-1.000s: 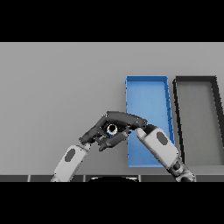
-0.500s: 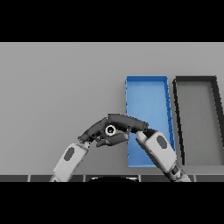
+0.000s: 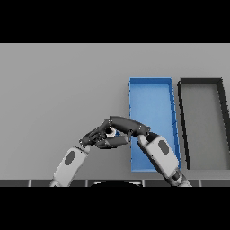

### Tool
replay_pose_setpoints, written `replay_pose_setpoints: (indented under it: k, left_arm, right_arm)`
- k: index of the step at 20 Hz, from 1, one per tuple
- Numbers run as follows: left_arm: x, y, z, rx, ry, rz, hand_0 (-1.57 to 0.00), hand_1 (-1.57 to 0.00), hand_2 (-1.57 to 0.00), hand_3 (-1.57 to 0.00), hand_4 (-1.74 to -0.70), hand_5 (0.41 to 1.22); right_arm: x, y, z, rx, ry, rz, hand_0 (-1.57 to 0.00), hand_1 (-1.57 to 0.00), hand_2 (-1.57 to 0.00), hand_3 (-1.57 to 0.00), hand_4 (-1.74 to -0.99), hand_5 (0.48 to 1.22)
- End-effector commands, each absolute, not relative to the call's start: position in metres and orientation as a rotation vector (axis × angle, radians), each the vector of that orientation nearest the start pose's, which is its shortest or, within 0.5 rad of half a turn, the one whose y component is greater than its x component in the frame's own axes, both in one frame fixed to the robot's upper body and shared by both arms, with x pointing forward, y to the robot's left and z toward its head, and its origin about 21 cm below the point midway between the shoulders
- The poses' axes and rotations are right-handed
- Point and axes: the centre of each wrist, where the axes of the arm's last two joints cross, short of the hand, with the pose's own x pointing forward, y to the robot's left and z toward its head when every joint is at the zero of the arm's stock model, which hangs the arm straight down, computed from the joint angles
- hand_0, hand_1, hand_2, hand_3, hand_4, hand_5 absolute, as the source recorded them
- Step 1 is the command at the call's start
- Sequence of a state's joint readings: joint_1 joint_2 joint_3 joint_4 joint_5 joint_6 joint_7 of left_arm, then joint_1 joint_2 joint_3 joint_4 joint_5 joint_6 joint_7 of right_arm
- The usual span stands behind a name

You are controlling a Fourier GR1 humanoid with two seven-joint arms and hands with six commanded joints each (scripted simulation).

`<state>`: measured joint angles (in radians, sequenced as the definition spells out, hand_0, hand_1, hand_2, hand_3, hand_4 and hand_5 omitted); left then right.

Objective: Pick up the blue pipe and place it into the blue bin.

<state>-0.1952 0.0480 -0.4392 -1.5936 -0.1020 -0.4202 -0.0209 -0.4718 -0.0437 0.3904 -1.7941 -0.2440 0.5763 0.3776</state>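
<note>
Right hand (image 3: 128,127) now lower over left hand (image 3: 95,135)

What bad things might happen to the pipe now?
The right hand curls round the pipe, which is mostly hidden, so the grip may be loose and it might slip onto the table. The left hand is crowded against it and might knock it. It sits beside the blue bin, not over it; releasing now would probably miss.
</note>
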Motion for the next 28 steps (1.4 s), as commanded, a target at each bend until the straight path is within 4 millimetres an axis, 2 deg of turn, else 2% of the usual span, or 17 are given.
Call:
replay_pose_setpoints:
  k: [1, 2, 5, 9, 12, 14, 16, 18, 21, 23, 25, 28]
  left_arm:
    - [0.257, 0.110, 0.045, -0.573, -1.616, -0.918, -0.25, -0.23, -0.22, -0.18, -1.06, 0.912]
    - [0.258, 0.116, 0.042, -0.556, -1.596, -0.917, -0.20, -0.18, -0.18, -0.14, -1.03, 0.848]
    - [0.258, 0.116, 0.040, -0.542, -1.596, -0.907, -0.10, -0.09, -0.09, -0.07, -0.98, 0.682]
    - [0.261, 0.116, 0.040, -0.524, -1.531, -0.875, -0.04, -0.04, -0.04, -0.03, -0.97, 0.557]
    - [0.262, 0.112, 0.037, -0.509, -1.513, -0.878, -0.02, -0.02, -0.02, -0.01, -0.97, 0.519]
    - [0.261, 0.114, 0.038, -0.501, -1.511, -0.881, -0.01, -0.01, -0.01, -0.01, -0.97, 0.501]
    - [0.259, 0.115, 0.033, -0.498, -1.497, -0.885, -0.01, -0.01, -0.01, -0.01, -0.97, 0.489]
    - [0.259, 0.115, 0.035, -0.487, -1.497, -0.892, 0.00, 0.00, 0.00, 0.00, -0.97, 0.479]
    - [0.260, 0.116, 0.036, -0.486, -1.493, -0.899, 0.00, 0.00, 0.00, 0.00, -0.95, 0.474]
    - [0.254, 0.120, 0.036, -0.501, -1.523, -0.903, 0.00, 0.00, 0.00, 0.00, -0.95, 0.471]
    - [0.252, 0.118, 0.038, -0.494, -1.533, -0.895, 0.00, 0.00, 0.00, 0.00, -0.95, 0.466]
    - [0.252, 0.124, 0.043, -0.484, -1.527, -0.883, 0.00, 0.00, 0.00, 0.00, -0.95, 0.470]
  right_arm:
    - [0.272, -0.092, 0.160, 0.780, -1.634, 1.138, -1.57, -1.57, -1.57, -1.57, -1.499, 1.217]
    - [0.272, -0.095, 0.163, 0.790, -1.665, 1.127, -1.57, -1.57, -1.57, -1.57, -1.499, 1.218]
    - [0.270, -0.097, 0.166, 0.788, -1.692, 1.129, -1.57, -1.57, -1.57, -1.57, -1.499, 1.219]
    - [0.271, -0.093, 0.166, 0.814, -1.715, 1.107, -1.57, -1.57, -1.57, -1.57, -1.498, 1.220]
    - [0.274, -0.096, 0.173, 0.844, -1.713, 1.052, -1.57, -1.57, -1.57, -1.57, -1.496, 1.221]
    - [0.276, -0.092, 0.192, 0.870, -1.703, 1.040, -1.57, -1.57, -1.57, -1.57, -1.495, 1.221]
    - [0.283, -0.098, 0.214, 0.908, -1.690, 0.966, -1.57, -1.57, -1.57, -1.57, -1.494, 1.221]
    - [0.291, -0.105, 0.235, 0.924, -1.709, 0.931, -1.57, -1.57, -1.57, -1.57, -1.495, 1.221]
    - [0.302, -0.105, 0.271, 0.974, -1.774, 0.852, -1.57, -1.57, -1.57, -1.57, -1.497, 1.221]
    - [0.318, -0.123, 0.290, 0.912, -1.834, 0.753, -1.57, -1.57, -1.57, -1.57, -1.497, 1.221]
    - [0.329, -0.137, 0.301, 0.818, -1.896, 0.700, -1.57, -1.57, -1.57, -1.57, -1.498, 1.221]
    - [0.350, -0.154, 0.300, 0.668, -1.905, 0.629, -1.57, -1.57, -1.57, -1.57, -1.498, 1.221]
